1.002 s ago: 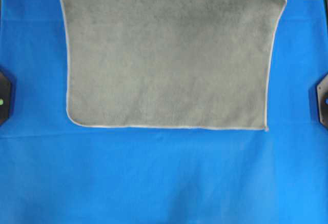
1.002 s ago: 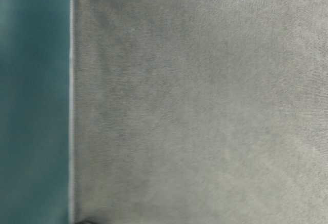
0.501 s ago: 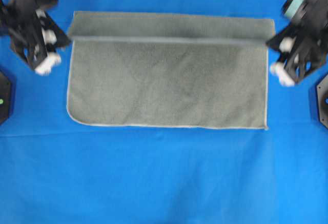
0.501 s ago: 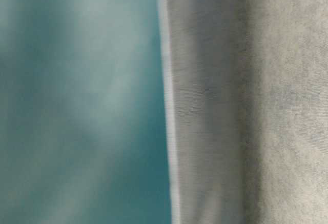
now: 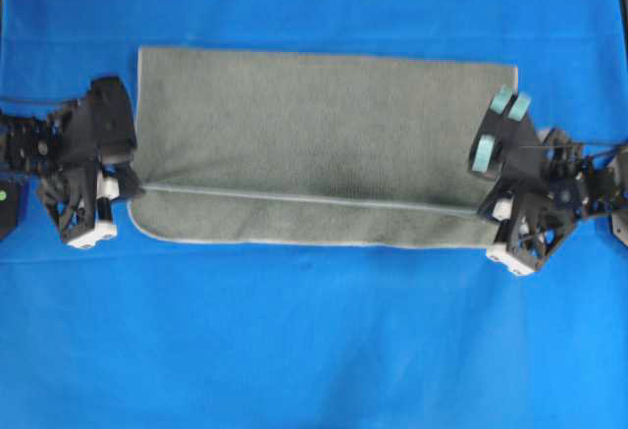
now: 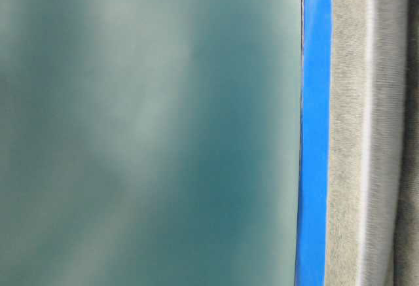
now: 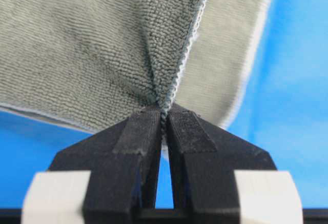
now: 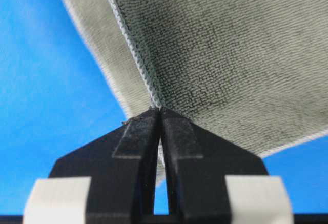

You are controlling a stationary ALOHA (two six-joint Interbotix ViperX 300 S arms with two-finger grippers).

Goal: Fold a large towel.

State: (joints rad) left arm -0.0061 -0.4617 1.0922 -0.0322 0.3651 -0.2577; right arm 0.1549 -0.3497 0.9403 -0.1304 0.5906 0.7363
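overhead exterior view: the towel point(image 5: 324, 125) lies spread across the blue sheet point(image 5: 314, 341), folded over on itself, with the edge of its upper layer running as a thin pale line between the two grippers and a narrow strip of the lower layer showing just past that line on the near side. the left gripper point(image 5: 126, 189) sits at the towel's left end, right at the corner of the folded-over layer, and the right gripper point(image 5: 488, 211) sits at the opposite end of the same pale edge, so the cloth stretches between them. left wrist view: the left gripper point(image 7: 164, 115) has its jaws pressed together on the stitched corner of the towel point(image 7: 92, 44), the cloth fanning up and away from the fingertips, with the paler lower layer just beyond and to the right of them and the blue sheet point(image 7: 297, 80) farther right. right wrist view: the right gripper point(image 8: 156, 112) is likewise pinched tight on the towel point(image 8: 230, 44) at its stitched hem, the fabric rising away from the tips and the blue sheet point(image 8: 46, 80) off to their left. table-level exterior view: blurred; only a strip of blue sheet point(image 6: 315, 129) and the towel point(image 6: 347, 129) beside it can be made out.
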